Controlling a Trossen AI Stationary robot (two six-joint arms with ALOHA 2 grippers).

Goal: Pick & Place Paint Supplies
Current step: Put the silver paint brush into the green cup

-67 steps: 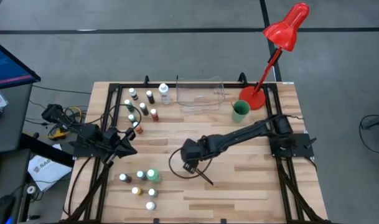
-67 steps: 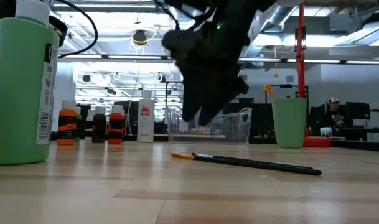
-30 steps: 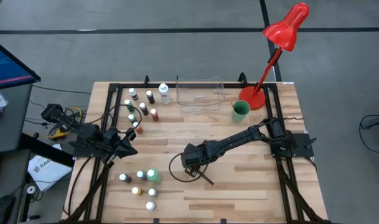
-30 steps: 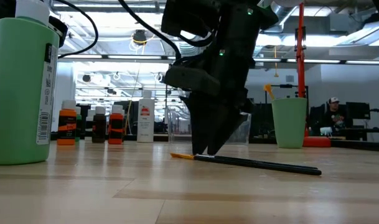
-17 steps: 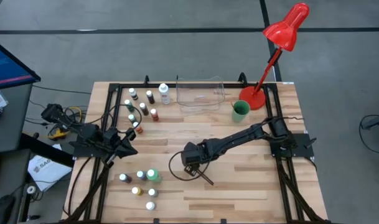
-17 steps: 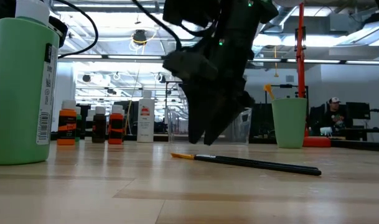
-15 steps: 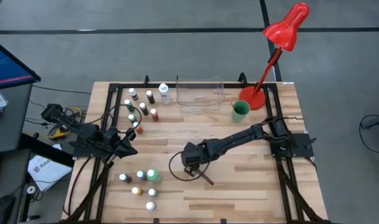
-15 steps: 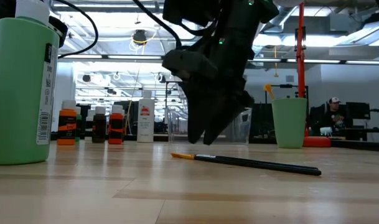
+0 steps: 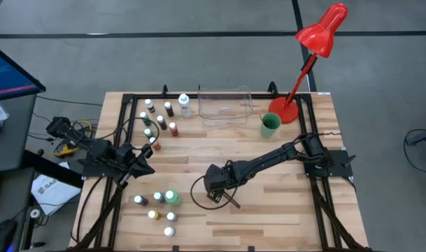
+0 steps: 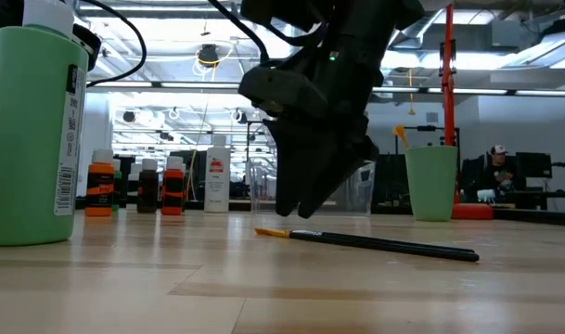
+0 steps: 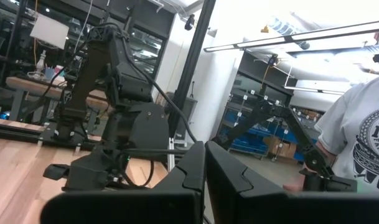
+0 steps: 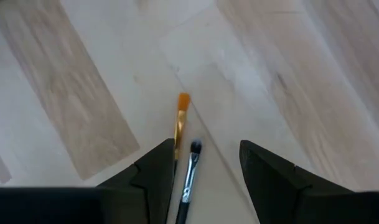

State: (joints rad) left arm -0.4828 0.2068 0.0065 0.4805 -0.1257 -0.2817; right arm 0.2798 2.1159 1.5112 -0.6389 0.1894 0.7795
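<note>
Your right tool [image 9: 215, 194] hangs at the lower centre of the high view with its jaws parted, gripping nothing. Two thin brushes lie on the desk [image 9: 268, 210] between and just under its fingertips: an orange-tipped brush [image 12: 180, 118] and a dark-tipped brush [image 12: 190, 171] beside it. Your left tool [image 11: 205, 177] is clenched shut and idle at the left edge. The small paint bottles [image 9: 160, 119] stand upper left, with more bottles [image 9: 160, 206] lower left
</note>
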